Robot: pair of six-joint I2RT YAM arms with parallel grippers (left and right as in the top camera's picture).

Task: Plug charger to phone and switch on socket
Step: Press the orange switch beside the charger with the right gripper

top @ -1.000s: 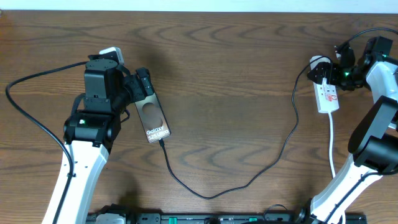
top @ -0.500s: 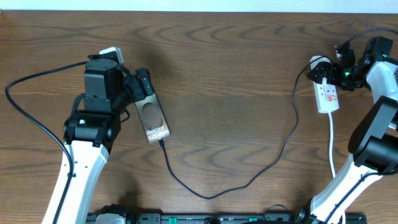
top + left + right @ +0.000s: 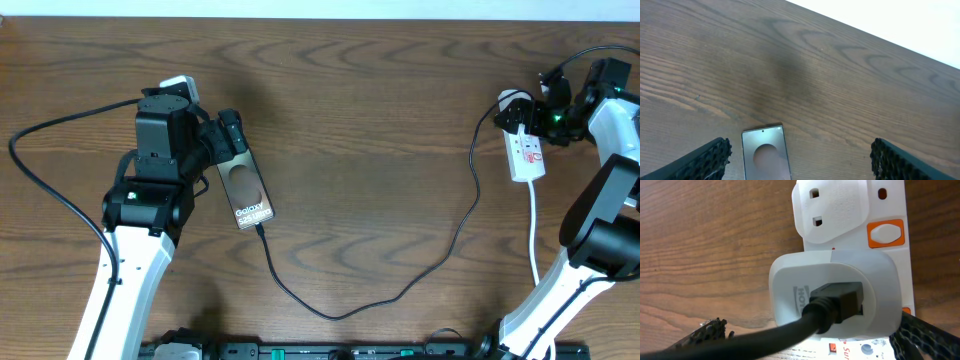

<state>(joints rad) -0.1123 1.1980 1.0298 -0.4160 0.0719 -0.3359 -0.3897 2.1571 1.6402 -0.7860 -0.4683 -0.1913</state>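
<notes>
At the far short end of the flat, rectangular bronze-brown smartphone (image 3: pixel 247 192) with white "Galaxy" lettering, the left gripper (image 3: pixel 800 148) hangs well above the table. Its ribbed black fingers (image 3: pixel 710 159) are spread wide, one on either side of that end and clear of both edges. The black-and-white left arm (image 3: pixel 135 240) rises from the near table edge left of the smartphone and bends toward it at the wrist.

The long, thin black cable (image 3: pixel 330 315) is plugged into the smartphone's near end. It loops toward the near edge, then sweeps right and away to the small white oblong power strip (image 3: pixel 528 152) with red markings, well to the right of the smartphone. There it ends in a white adapter (image 3: pixel 835 287) seated in the strip.

The right arm (image 3: pixel 600 215) stands right of the strip and folds back over it. The right gripper (image 3: pixel 812 330) sits at the adapter end, pads parted with the strip between them; contact cannot be told. An orange-red switch (image 3: pixel 885 233) sits beside the neighbouring outlet. The strip's white cord (image 3: pixel 533 235) runs toward the near edge.

Between smartphone and strip a wide stretch of the dark wooden table (image 3: pixel 370 130) lies open, crossed only by the cable. A broad band of wood separates the smartphone from the far edge.
</notes>
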